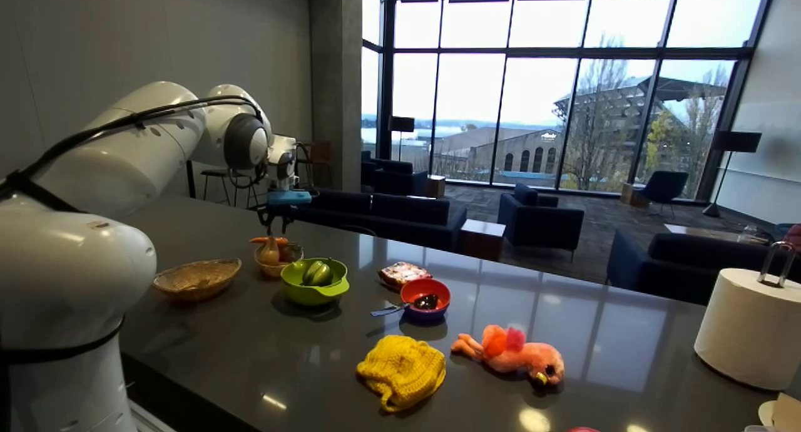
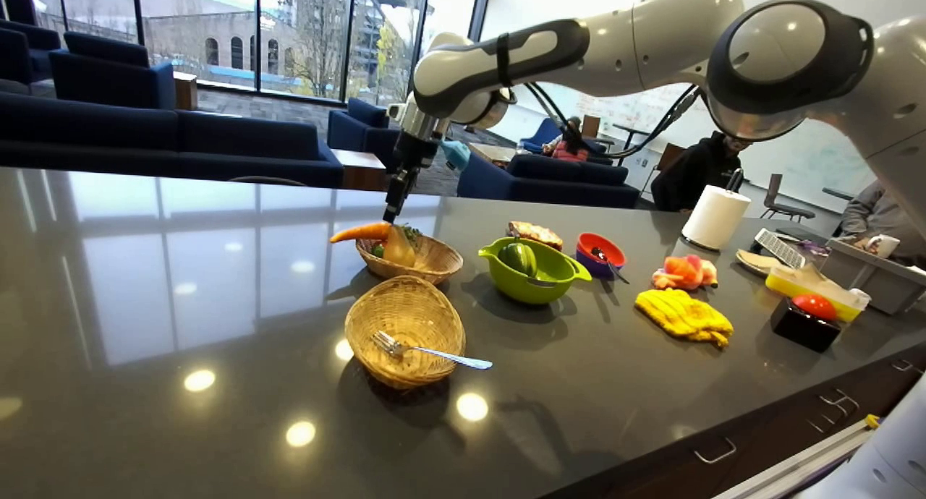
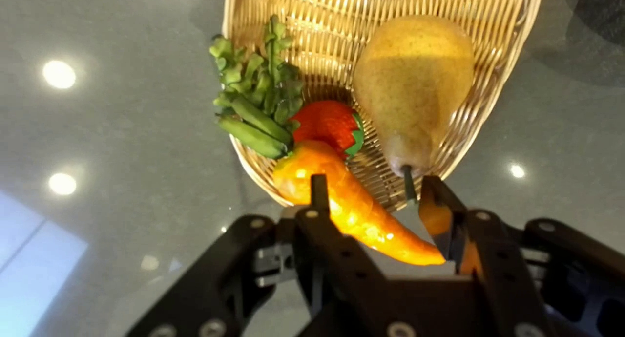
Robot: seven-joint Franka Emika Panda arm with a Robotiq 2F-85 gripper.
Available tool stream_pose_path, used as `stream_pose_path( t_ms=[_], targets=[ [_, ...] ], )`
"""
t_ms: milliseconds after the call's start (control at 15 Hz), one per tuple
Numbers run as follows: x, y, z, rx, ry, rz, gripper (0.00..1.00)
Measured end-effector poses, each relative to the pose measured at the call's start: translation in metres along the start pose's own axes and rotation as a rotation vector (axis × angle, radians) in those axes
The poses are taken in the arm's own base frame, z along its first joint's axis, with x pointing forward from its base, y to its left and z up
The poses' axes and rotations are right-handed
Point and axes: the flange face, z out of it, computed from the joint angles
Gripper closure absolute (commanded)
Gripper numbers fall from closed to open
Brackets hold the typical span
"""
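The carrot (image 3: 364,212) overhangs the basket (image 3: 327,49) below the spread tool (image 3: 375,183), red fruit (image 3: 324,122) and greens (image 3: 263,83) crowding it, pear (image 3: 415,73) nearby.

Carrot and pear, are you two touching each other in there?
Apart. The wrist view, looking down, shows a strip of woven basket between the carrot and the pear.

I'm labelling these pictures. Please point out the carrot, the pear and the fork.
Carrot (image 3: 359,212), in the wrist view: the middle of its orange body.
Pear (image 3: 415,83), in the wrist view: its rounded body, below the neck.
Fork (image 2: 447,355), in an exterior view: its handle.
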Motion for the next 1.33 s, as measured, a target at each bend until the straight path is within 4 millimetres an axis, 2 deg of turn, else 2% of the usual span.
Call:
stream_pose_path(
  t_ms=[67,133,333,933,1333],
  targets=[
    [-0.001,0.001,-0.002,-0.003,-0.002,0.002,0.69],
    [-0.002,0.001,-0.004,-0.006,-0.005,0.004,0.75],
    [-0.005,0.001,-0.006,-0.009,-0.013,0.006,0.99],
    [-0.009,-0.002,-0.006,-0.006,-0.027,0.013,0.98],
    [-0.010,0.000,-0.021,-0.032,-0.038,0.044,0.98]
  ],
)
